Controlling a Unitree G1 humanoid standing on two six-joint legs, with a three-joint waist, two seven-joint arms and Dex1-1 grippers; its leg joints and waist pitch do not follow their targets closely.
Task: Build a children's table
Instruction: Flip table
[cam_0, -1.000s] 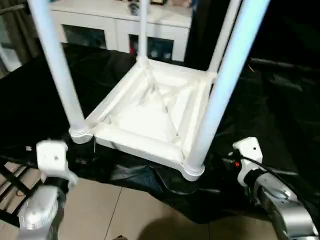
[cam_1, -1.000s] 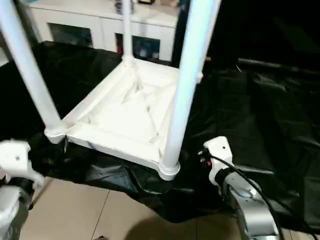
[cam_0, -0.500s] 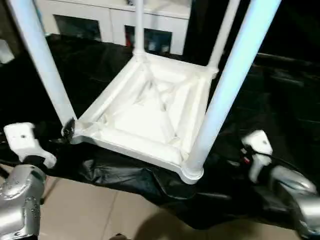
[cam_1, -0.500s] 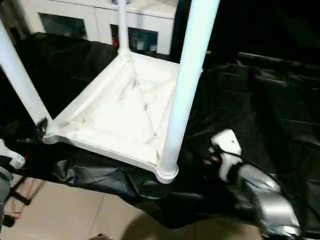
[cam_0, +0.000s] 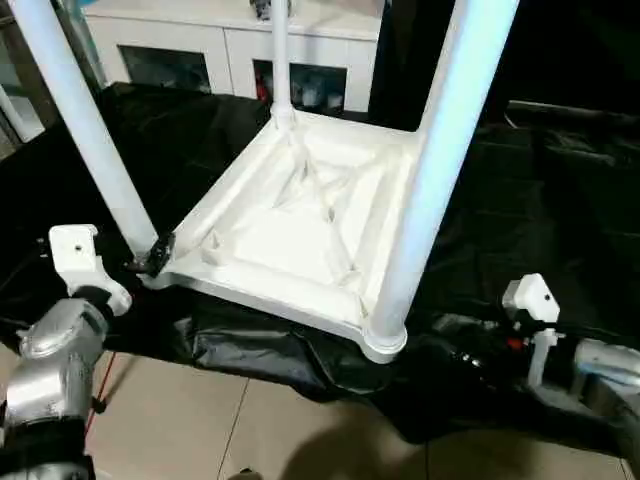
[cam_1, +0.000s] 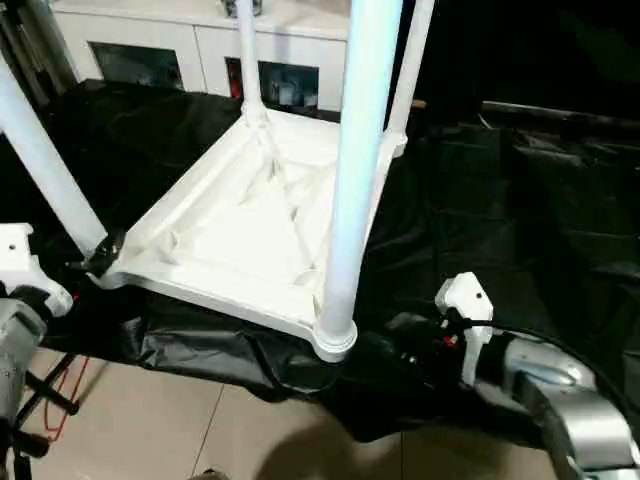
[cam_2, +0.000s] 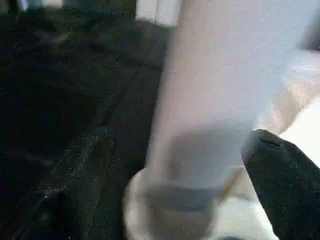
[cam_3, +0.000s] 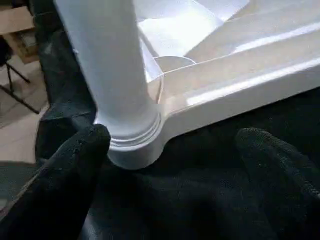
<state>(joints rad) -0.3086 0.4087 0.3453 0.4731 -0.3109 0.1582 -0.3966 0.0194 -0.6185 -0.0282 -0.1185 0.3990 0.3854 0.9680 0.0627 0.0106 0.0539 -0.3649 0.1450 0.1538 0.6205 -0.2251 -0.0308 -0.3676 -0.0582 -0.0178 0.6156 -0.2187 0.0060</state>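
Observation:
The children's table lies upside down on a black cloth: a white ribbed tabletop (cam_0: 290, 230) with its legs standing up in the corner sockets. My left gripper (cam_0: 152, 258) is at the foot of the near-left leg (cam_0: 90, 130), open. In the left wrist view one black finger (cam_2: 285, 185) stands right beside that leg (cam_2: 220, 100). My right gripper (cam_3: 172, 137) is open, low beside the near-right corner, and its fingers (cam_3: 75, 165) point at the socket of the near-right leg (cam_3: 107, 65) without touching it. Behind stand the far-left leg (cam_0: 281, 60) and the far-right leg (cam_1: 412, 60).
The black cloth (cam_0: 520, 190) drapes over the work surface's front edge down toward the beige tiled floor (cam_0: 200, 420). A white cabinet with glass doors (cam_0: 230, 50) stands behind. A black stand foot and a red cable (cam_1: 60, 410) lie on the floor at the lower left.
The head camera has barely shifted. My right arm has drawn slightly rightward away from the near-right corner. My left wrist has moved beside the near-left corner.

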